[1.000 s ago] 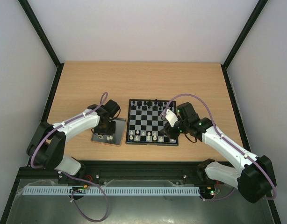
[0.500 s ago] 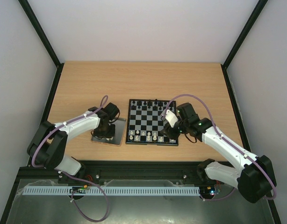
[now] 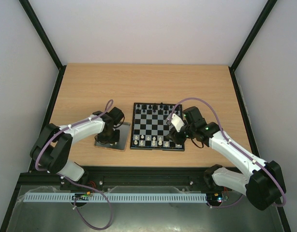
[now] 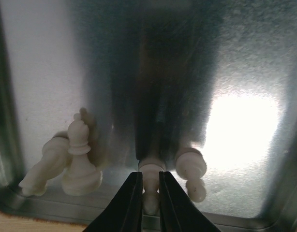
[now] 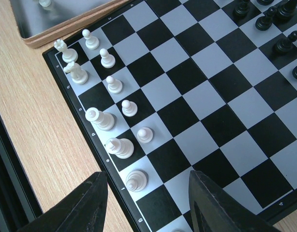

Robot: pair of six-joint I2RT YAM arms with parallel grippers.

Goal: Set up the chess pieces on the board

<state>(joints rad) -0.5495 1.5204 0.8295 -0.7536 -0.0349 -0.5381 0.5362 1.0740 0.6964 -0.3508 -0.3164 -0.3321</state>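
Note:
In the left wrist view my left gripper (image 4: 150, 195) is shut on a small white pawn (image 4: 151, 180) that lies on the floor of the grey tray (image 4: 245, 72). A lying white bishop (image 4: 81, 162), a toppled white piece (image 4: 41, 166) and another lying pawn (image 4: 192, 171) sit close by in the tray. The board (image 5: 211, 96) carries several white chess pieces (image 5: 120, 147) along its near left edge and black ones (image 5: 279, 9) on the far side. My right gripper (image 5: 148, 212) hangs open over the board's near right part, holding nothing.
From above, the tray (image 3: 120, 143) lies just left of the board (image 3: 156, 147) on the wooden table (image 3: 148, 82). The left gripper (image 3: 109, 137) is down in the tray and the right gripper (image 3: 175, 138) is at the board's right near corner. Black rails border the table.
The left gripper's jaws have come together on the lying pawn, and the left arm has settled slightly lower into the tray. The right arm has not moved.

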